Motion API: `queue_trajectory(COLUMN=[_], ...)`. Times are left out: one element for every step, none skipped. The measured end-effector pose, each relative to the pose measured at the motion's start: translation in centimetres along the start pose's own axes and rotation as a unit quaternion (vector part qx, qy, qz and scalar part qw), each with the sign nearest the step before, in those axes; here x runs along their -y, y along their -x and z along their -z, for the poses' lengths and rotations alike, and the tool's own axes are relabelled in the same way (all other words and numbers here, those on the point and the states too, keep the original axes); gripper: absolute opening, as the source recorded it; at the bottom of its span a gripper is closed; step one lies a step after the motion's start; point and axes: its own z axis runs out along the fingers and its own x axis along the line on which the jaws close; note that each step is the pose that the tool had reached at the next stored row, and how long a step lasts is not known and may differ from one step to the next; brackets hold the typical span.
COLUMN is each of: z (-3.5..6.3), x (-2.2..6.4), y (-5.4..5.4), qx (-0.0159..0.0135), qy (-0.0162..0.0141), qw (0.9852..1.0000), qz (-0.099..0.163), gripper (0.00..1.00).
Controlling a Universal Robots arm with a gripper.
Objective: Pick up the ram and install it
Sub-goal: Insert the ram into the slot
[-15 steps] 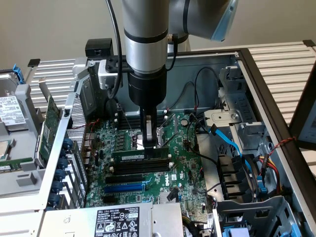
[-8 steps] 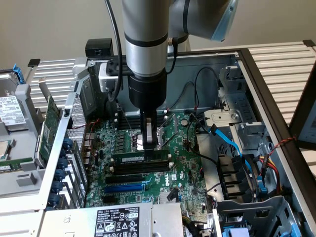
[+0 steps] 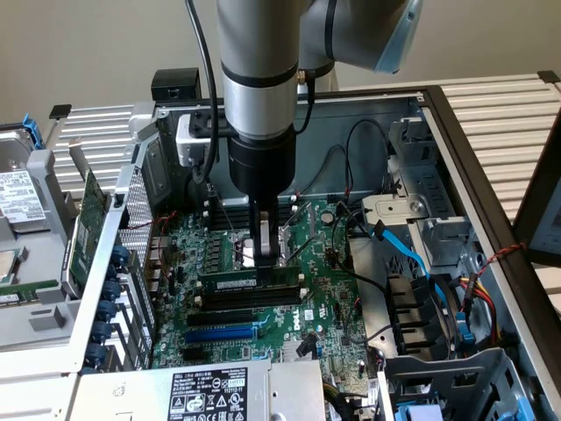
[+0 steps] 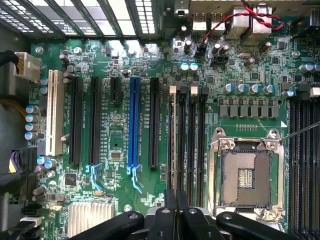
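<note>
- The long, narrow green circuit-board ram (image 3: 250,282) stands on edge in a black slot of the green motherboard (image 3: 324,294), next to the empty slots.
- The gripper (image 3: 266,256) has its jaws together at the ram's top edge. I cannot tell whether they pinch it or only press on it.
- The step looks like seating, which calls for a straight, even downward push.

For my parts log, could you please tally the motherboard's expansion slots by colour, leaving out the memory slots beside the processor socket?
White slots: 1
Blue slots: 1
Black slots: 4
Total: 6
</note>
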Motion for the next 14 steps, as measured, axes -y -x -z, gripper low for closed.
queue_trajectory(z=[0.0,-0.01,-0.03,-0.04,-0.04,-0.05,-0.06,-0.08,-0.09,-0.1,-0.12,-0.13,-0.14,-0.15], x=[0.0,0.0,0.0,0.0,0.0,0.0,0.0,0.0,0.0,0.01,0.0,0.0,0.01,0.01], y=[0.0,-0.01,-0.03,-0.05,-0.08,-0.11,-0.12,-0.13,-0.14,-0.14,-0.14,-0.14,-0.14,-0.14], qx=[-0.0001,0.0,0.0002,0.0002,0.0001,0.0001,0.0002,0.0001,0.0,0.0,0.0001,0.0001,0.0002,0.0002], qy=[0.0,0.0,-0.0001,-0.0001,-0.0001,-0.0001,-0.0001,-0.0001,0.0,0.0,0.0001,0.0001,0.0001,0.0001], qw=[1.0,1.0,1.0,1.0,1.0,1.0,1.0,1.0,1.0,1.0,1.0,1.0,1.0,1.0], qz=[0.0,0.0,0.0,0.0,0.0,0.0,0.0,0.0,-0.001,-0.002,-0.003,-0.004,-0.005,-0.006], gripper=[0.12,0.12,0.12,0.12,0.12,0.12,0.12,0.12,0.12,0.12,0.12,0.12,0.12,0.12])
